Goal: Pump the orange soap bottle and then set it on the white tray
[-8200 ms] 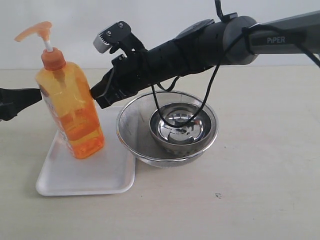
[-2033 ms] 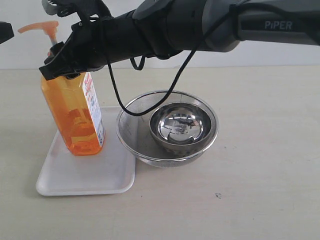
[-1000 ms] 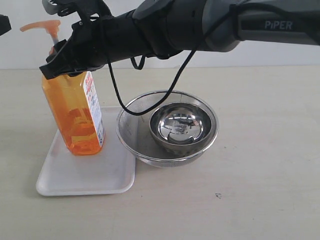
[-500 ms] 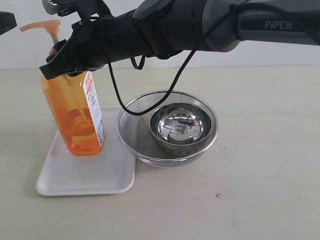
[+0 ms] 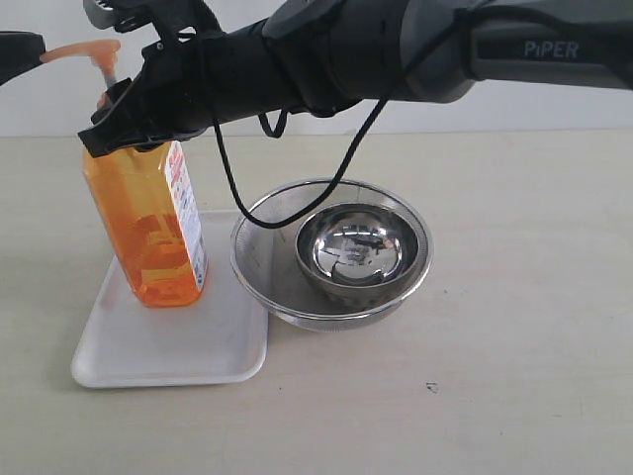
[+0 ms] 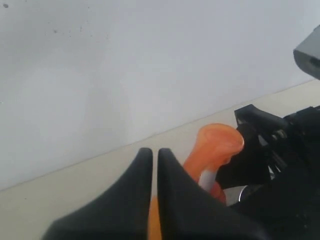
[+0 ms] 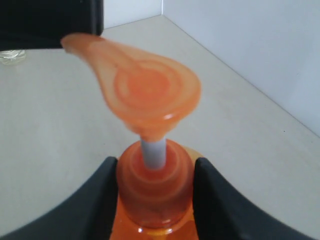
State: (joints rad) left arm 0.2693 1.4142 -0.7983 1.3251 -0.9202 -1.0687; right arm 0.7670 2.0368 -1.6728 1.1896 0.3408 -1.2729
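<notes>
The orange soap bottle (image 5: 148,233) stands upright on the white tray (image 5: 173,341), its pump head (image 5: 84,51) raised on the white stem. My right gripper (image 5: 111,124) reaches across from the right and is shut on the bottle's collar (image 7: 155,185), one finger on each side. My left gripper (image 5: 20,45) is shut, empty, at the far left, level with the pump spout's tip and very close to it. In the left wrist view the shut fingers (image 6: 135,200) point past the pump head (image 6: 215,147).
A steel mesh bowl (image 5: 331,252) with a smaller steel bowl (image 5: 354,247) inside stands right of the tray, touching its edge. The right arm (image 5: 396,54) and its cable span the upper scene above the bowls.
My left gripper has crept rightward at the top left, closing on the pump spout. The bottle, once tilted, now stands upright with the right gripper clamped on its collar.
</notes>
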